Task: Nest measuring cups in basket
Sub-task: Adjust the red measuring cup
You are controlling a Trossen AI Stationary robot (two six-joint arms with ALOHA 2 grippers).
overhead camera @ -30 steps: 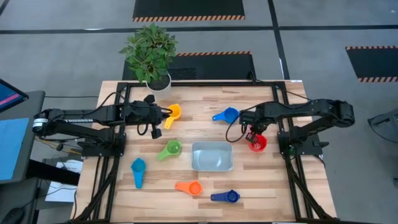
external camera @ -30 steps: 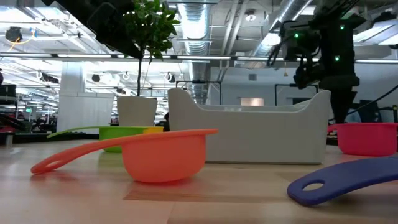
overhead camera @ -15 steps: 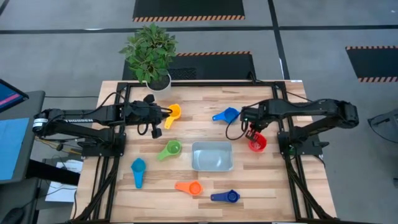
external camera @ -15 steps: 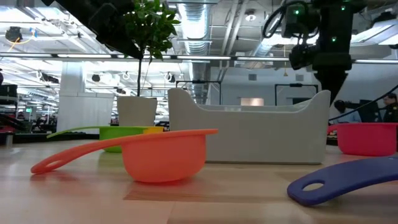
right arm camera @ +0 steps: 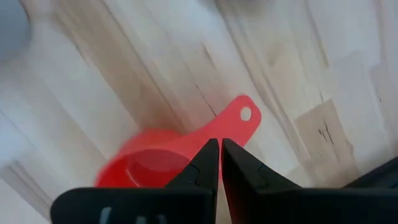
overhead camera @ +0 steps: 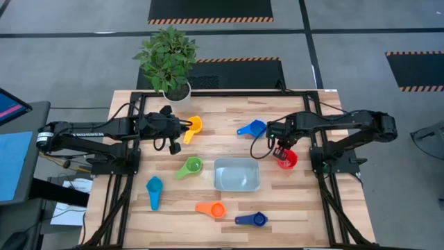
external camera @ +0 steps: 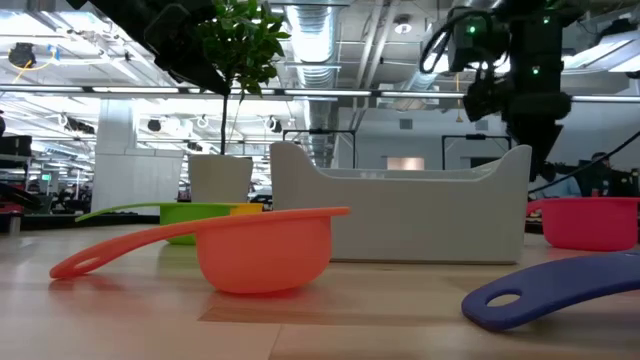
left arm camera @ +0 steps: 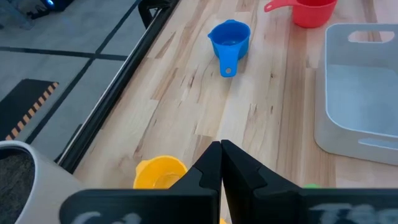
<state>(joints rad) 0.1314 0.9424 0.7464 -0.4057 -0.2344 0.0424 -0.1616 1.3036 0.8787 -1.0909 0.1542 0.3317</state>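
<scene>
Your tabletop (overhead camera: pixel 305 201), item by item:

- Basket (overhead camera: pixel 236 173): pale grey-blue bin, empty, slightly toward the front edge from the centre
- Red cup (overhead camera: pixel 287 160): on the wood just off the basket's right side, near the right edge, handle pointing toward the far edge
- Right gripper (overhead camera: pixel 280 148): you have it over the red cup's handle; its fingers (right arm camera: pixel 205 163) are all but closed, a thin gap between the tips, and they hang above the handle, holding nothing
- Blue cup (overhead camera: pixel 254 128): toward the far edge, beyond the basket
- Yellow cup (overhead camera: pixel 193 127): toward the far edge, left of centre
- Left gripper (overhead camera: pixel 171 129): yours waits just beside the yellow cup, fingers pressed together on nothing
- Green cup (overhead camera: pixel 190 167): just off the basket's left side
- Light blue cup (overhead camera: pixel 154 189): near the left edge, toward the front
- Orange cup (overhead camera: pixel 213 209): near the front edge, in front of the basket
- Dark blue cup (overhead camera: pixel 254 219): near the front edge, right of the orange one
- Potted plant (overhead camera: pixel 167 57): white pot at the far left corner
</scene>
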